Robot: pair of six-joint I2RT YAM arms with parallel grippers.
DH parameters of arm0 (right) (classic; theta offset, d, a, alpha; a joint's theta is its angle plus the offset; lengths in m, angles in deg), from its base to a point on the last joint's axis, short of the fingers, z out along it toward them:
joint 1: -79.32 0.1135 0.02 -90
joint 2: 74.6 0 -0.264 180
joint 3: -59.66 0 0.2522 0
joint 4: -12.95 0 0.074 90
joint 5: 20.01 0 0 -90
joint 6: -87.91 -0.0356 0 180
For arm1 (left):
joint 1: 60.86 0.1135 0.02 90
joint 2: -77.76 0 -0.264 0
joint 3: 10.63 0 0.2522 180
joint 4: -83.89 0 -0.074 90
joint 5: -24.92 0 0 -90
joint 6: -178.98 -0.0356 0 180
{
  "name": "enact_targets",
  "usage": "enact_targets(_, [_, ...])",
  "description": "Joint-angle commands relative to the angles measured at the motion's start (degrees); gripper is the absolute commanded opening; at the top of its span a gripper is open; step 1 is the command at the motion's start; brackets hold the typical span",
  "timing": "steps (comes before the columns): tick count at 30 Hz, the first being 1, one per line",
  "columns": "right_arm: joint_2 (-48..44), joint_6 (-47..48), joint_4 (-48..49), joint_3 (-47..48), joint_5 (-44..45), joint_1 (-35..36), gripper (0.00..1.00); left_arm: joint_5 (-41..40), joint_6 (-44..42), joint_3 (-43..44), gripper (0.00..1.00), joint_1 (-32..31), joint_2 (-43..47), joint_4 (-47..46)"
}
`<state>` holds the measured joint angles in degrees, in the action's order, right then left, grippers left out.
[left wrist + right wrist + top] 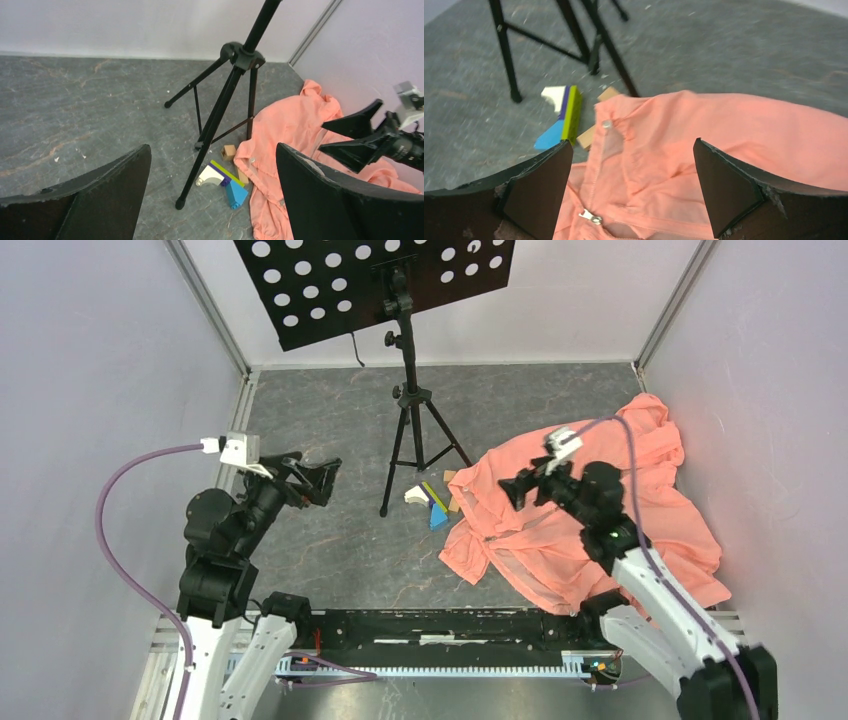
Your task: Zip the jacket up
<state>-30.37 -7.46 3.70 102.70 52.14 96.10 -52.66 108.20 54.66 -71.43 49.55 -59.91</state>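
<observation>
The salmon-orange jacket (590, 510) lies crumpled on the grey floor at the right, against the right wall. It also shows in the left wrist view (290, 130) and the right wrist view (724, 145). Its silver zipper pull (590, 217) lies on the pale zipper line near the bottom of the right wrist view. My right gripper (520, 487) (631, 190) is open and empty, hovering above the jacket's left part. My left gripper (322, 478) (212, 200) is open and empty, raised at the left, far from the jacket.
A black tripod (410, 430) with a perforated black board (380, 280) stands in the middle back. Several toy blocks (432, 502) lie by the jacket's left edge, next to a tripod foot. Walls close in on the left, the right and the back.
</observation>
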Motion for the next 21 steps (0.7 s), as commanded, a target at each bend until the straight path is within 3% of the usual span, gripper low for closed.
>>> enact_targets(1, [10.8, 4.24, 8.43, 0.78, 1.96, 7.47, 0.97, 0.74, -4.14, -3.78, 1.0, 0.37, 1.42, -1.84])
enact_targets(11, [32.27, 10.37, 23.69, 4.34, 1.47, 10.51, 0.97, 1.94, -5.31, -5.87, 1.0, 0.56, 1.23, -2.22])
enact_targets(21, [46.8, 10.11, 30.0, 15.89, 0.65, 11.4, 0.97, 3.37, -5.07, -6.34, 1.0, 0.47, 0.98, -2.4])
